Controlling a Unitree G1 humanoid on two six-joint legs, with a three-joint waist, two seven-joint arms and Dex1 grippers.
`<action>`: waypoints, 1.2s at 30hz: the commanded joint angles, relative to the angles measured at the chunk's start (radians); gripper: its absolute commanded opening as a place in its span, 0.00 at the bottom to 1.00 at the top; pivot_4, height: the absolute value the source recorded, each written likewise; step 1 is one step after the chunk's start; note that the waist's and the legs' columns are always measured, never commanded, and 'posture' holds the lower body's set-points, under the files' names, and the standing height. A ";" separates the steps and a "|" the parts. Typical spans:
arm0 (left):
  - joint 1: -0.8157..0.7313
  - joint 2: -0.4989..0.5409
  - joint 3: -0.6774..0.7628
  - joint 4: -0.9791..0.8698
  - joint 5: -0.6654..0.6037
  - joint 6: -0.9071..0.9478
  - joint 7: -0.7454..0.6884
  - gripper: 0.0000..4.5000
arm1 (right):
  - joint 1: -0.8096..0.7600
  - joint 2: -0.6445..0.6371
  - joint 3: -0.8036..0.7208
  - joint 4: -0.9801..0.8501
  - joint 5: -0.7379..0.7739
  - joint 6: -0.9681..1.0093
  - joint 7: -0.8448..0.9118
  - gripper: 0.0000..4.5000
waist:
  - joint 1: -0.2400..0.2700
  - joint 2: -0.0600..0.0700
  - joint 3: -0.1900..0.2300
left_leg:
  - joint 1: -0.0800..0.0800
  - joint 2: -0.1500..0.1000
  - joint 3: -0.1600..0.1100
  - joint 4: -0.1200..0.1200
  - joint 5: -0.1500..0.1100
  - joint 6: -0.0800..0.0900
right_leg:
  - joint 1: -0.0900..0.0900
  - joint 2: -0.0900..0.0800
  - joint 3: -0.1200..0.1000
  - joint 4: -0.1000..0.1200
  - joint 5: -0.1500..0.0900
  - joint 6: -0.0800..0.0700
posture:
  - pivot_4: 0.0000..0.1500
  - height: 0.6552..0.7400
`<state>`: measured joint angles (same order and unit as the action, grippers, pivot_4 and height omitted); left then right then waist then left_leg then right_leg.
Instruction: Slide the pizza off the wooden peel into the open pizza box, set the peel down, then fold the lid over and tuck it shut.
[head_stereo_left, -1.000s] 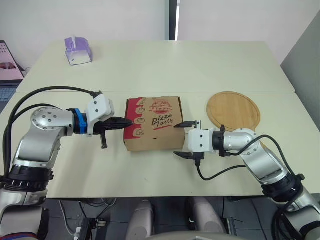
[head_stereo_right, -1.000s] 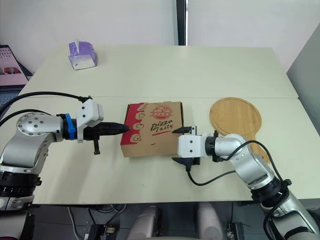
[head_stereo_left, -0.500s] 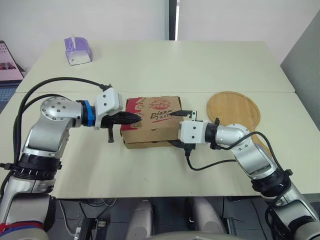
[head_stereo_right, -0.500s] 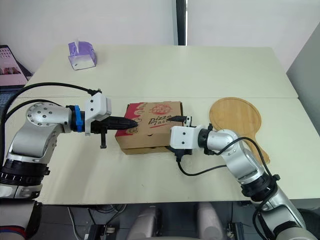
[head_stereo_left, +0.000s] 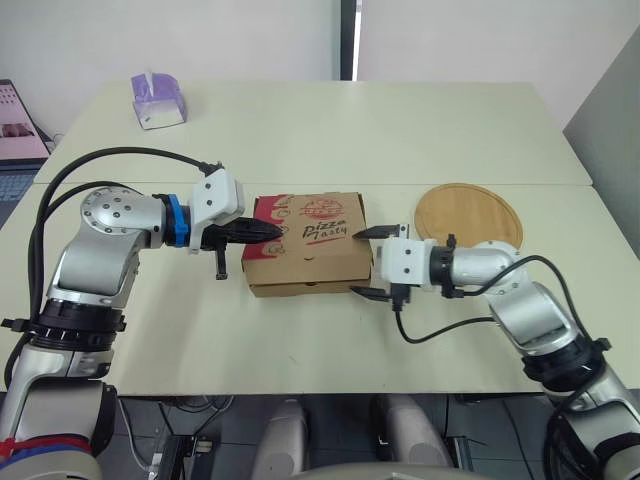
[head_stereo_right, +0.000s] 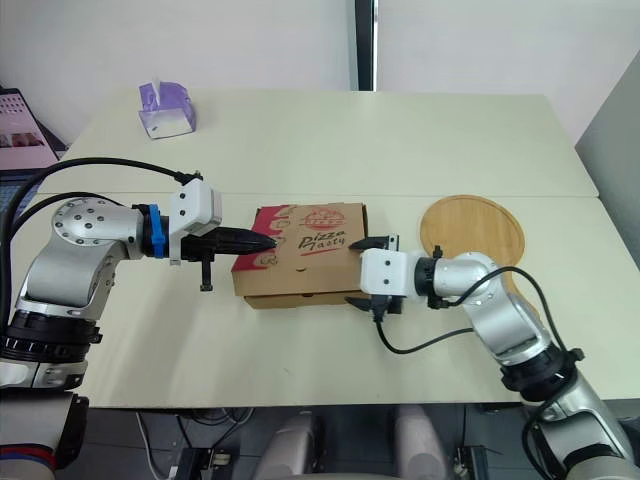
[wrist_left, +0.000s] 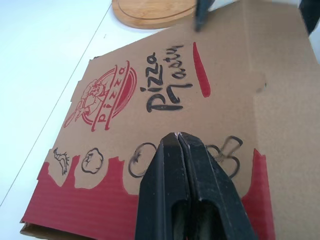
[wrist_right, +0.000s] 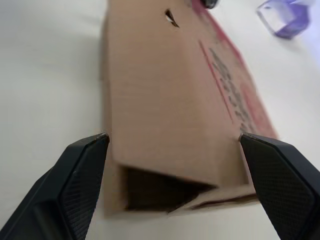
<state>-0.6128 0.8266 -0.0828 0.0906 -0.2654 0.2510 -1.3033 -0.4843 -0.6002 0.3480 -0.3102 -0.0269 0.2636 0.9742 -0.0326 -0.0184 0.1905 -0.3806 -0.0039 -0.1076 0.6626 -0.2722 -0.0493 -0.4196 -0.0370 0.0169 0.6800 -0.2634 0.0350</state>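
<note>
Both head views look forward and down over the table (head_stereo_left: 420, 130) from well back, sharing one scene, the right eye set slightly aside. The left wrist view looks along the left gripper (wrist_left: 176, 136), close over the pizza box (wrist_left: 215, 85) lid, toward the wooden peel (wrist_left: 150, 12). The right wrist view sits low behind the right gripper (wrist_right: 172, 137), facing the box's side — all four share the box.

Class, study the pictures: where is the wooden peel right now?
In the head views, the wooden peel lies flat on the table on the robot's right, to the right of the pizza box and just past the right gripper.
</note>
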 joint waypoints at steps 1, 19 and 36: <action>-0.025 0.004 0.008 0.002 0.004 -0.022 -0.008 0.00 | -0.015 -0.035 -0.074 -0.110 0.129 0.081 0.075 0.99 | 0.000 0.000 0.000 | 0.000 0.000 0.000 0.000 0.000 0.000 | 0.000 0.000 0.000 0.000 0.000 0.000 | 1.00 1.00; -0.031 -0.003 -0.005 0.004 0.008 -0.029 -0.026 0.00 | -0.127 0.005 0.022 -0.057 0.075 0.121 -0.023 0.99 | -0.001 0.000 0.000 | 0.000 0.000 0.000 0.000 0.000 0.000 | 0.000 0.000 0.000 0.000 0.000 0.000 | 1.00 1.00; -0.025 0.002 -0.005 -0.014 0.004 -0.016 -0.046 0.00 | -0.141 0.067 0.050 0.054 -0.091 -0.040 -0.097 0.99 | -0.001 0.000 0.000 | 0.000 0.000 0.000 0.000 0.000 0.000 | 0.000 0.000 0.000 0.000 0.000 0.000 | 1.00 1.00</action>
<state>-0.6320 0.8204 -0.0935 0.1103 -0.2565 0.2347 -1.3454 -0.6050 -0.5399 0.4175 -0.2416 -0.1066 0.2389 0.8962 -0.0333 -0.0184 0.1904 -0.3807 -0.0039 -0.1076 0.6625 -0.2722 -0.0494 -0.4199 -0.0370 0.0167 0.6800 -0.2633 0.0348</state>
